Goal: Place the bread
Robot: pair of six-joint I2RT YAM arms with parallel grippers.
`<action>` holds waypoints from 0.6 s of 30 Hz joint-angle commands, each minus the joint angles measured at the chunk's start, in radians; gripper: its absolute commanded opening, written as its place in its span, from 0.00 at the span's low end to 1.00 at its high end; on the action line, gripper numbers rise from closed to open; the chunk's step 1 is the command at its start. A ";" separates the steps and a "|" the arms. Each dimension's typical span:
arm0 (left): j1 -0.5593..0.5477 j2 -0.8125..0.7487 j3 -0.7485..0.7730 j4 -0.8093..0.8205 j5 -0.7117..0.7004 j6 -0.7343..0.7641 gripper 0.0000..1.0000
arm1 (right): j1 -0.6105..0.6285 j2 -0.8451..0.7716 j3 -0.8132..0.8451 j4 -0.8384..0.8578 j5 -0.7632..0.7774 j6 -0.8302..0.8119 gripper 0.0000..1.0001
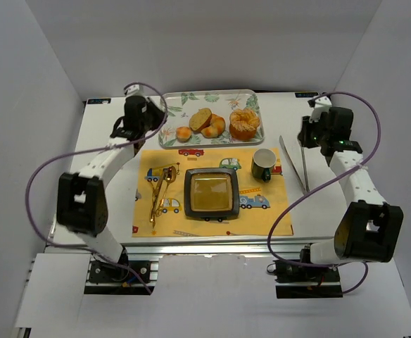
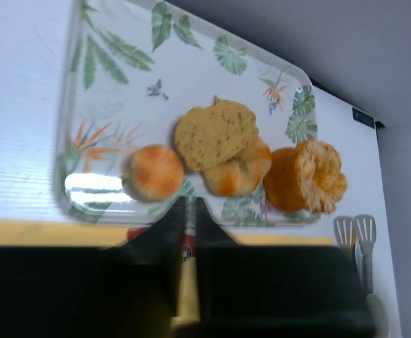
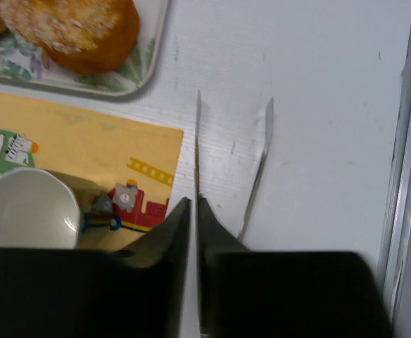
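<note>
Bread (image 2: 216, 134) on leaf-print tray (image 2: 121, 70) among rolls (image 2: 154, 171) and sugared pastry (image 2: 307, 176); left tool (image 2: 189, 203), right tool (image 3: 193, 202) clenched, empty.

A dark square plate (image 1: 189, 194) and green mug (image 1: 264, 165) sit on the yellow placemat (image 1: 270, 220).

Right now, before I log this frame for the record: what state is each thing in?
bread, on tray, resting against a roll, not grasped.
left fingers, shut, empty.
right fingers, shut, empty.
mug, upright, empty.
tongs, flat on table, arms apart.
</note>
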 commanded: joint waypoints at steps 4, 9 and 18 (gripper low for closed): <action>0.069 -0.394 -0.359 0.006 0.009 0.054 0.00 | -0.110 0.103 0.064 -0.202 -0.252 -0.214 0.13; 0.082 -0.619 -0.529 -0.081 -0.013 0.058 0.66 | -0.115 0.189 0.025 -0.213 -0.115 -0.274 0.90; 0.085 -0.818 -0.672 -0.158 -0.112 0.008 0.79 | -0.090 0.303 0.011 -0.183 0.039 -0.257 0.89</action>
